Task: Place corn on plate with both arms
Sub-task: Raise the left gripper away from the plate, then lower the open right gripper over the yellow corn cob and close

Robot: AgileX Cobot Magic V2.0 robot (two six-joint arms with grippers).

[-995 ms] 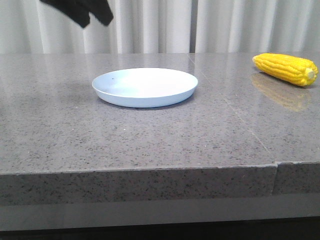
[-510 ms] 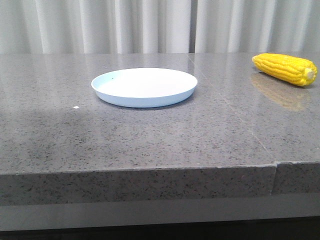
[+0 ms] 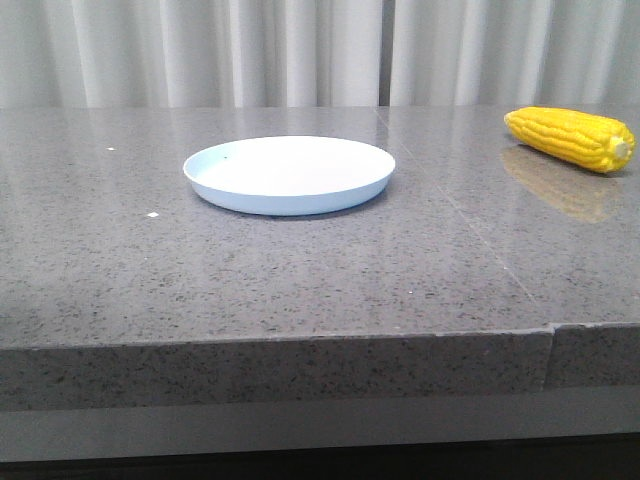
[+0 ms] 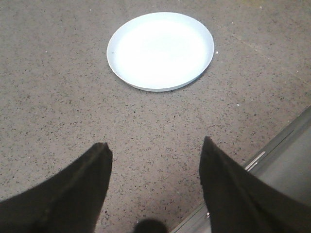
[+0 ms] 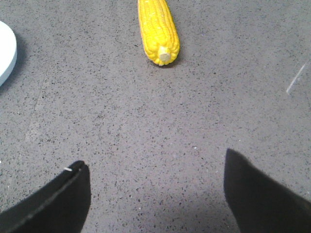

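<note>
The pale blue plate (image 3: 289,174) sits empty near the middle of the grey stone table; the left wrist view shows the plate (image 4: 160,50) ahead of my open left gripper (image 4: 155,145), whose fingers hold nothing. The yellow corn (image 3: 571,138) lies at the far right of the table. In the right wrist view the corn (image 5: 157,29) lies on its side, pale stub end toward my open right gripper (image 5: 155,162), well apart from it. A sliver of the plate (image 5: 7,51) shows at that view's edge. Neither arm shows in the front view.
The table's front edge (image 3: 300,340) runs across the front view, with a seam (image 3: 552,330) near the right. Pale curtains (image 3: 300,50) hang behind the table. The left wrist view shows the table's edge (image 4: 272,150) close beside the left gripper.
The black arm at the front view's upper left one second ago has gone out of that view. Plate and corn have not moved.
</note>
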